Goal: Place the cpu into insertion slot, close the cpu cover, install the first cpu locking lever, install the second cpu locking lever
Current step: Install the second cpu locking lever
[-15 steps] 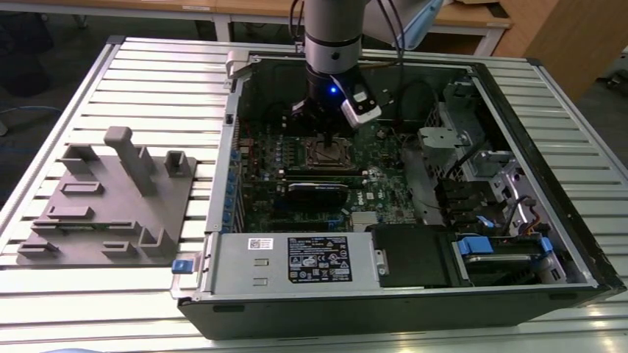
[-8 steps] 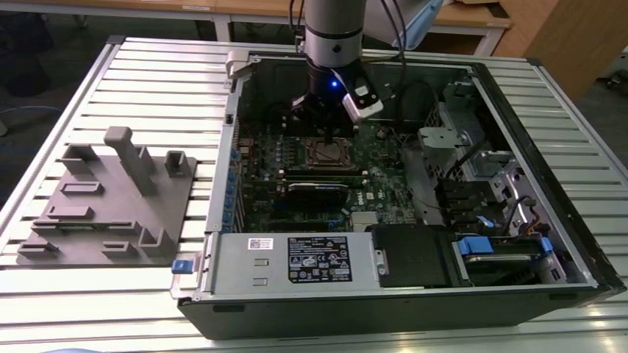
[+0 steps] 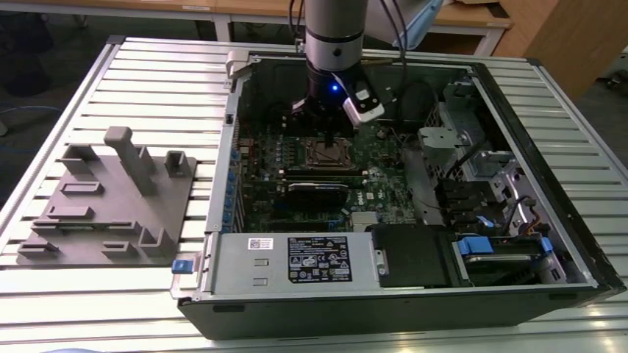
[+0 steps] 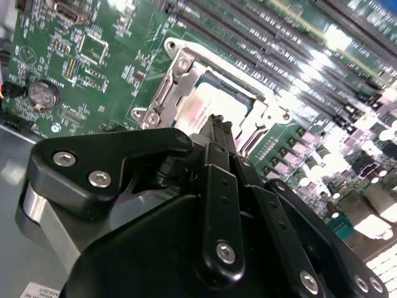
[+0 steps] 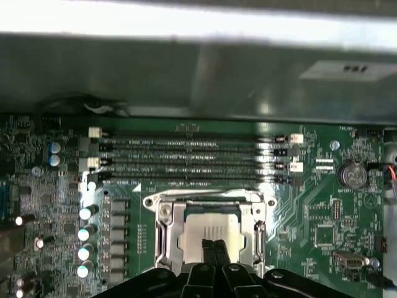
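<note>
The gripper (image 5: 211, 248), fingers pinched together on nothing, hangs just above the cpu (image 5: 208, 230), seated under the closed cover (image 5: 166, 233).

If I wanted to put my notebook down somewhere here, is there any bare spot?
The ribbed metal table is bare behind the grey plastic fixture block, and again in front of the open black computer case. Inside the case it is crowded: the black gripper hangs over the silver square cpu.
</note>
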Robot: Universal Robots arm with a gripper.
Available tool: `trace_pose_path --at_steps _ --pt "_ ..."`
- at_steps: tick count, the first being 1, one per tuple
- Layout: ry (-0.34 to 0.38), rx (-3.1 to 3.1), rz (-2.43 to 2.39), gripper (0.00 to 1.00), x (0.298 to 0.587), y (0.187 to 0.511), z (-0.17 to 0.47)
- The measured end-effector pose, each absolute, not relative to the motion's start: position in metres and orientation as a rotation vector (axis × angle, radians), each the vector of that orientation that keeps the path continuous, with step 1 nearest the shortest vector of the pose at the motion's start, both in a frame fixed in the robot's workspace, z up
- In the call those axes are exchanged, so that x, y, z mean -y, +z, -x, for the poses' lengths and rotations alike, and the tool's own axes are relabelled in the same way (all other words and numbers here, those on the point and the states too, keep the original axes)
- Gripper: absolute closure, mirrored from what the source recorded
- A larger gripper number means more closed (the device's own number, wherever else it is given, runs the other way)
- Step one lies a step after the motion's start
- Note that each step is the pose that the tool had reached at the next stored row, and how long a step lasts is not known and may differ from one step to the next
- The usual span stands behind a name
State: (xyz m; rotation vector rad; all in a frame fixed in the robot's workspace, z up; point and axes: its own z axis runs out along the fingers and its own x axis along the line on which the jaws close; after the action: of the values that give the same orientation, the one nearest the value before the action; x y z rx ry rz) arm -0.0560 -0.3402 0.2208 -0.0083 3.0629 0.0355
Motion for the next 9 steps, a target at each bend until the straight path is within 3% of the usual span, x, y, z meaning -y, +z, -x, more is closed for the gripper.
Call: trace_pose_path --at_steps 9 --pt "0.035 -3.063 0.009 0.89 0.3444 0.2208 0.0556"
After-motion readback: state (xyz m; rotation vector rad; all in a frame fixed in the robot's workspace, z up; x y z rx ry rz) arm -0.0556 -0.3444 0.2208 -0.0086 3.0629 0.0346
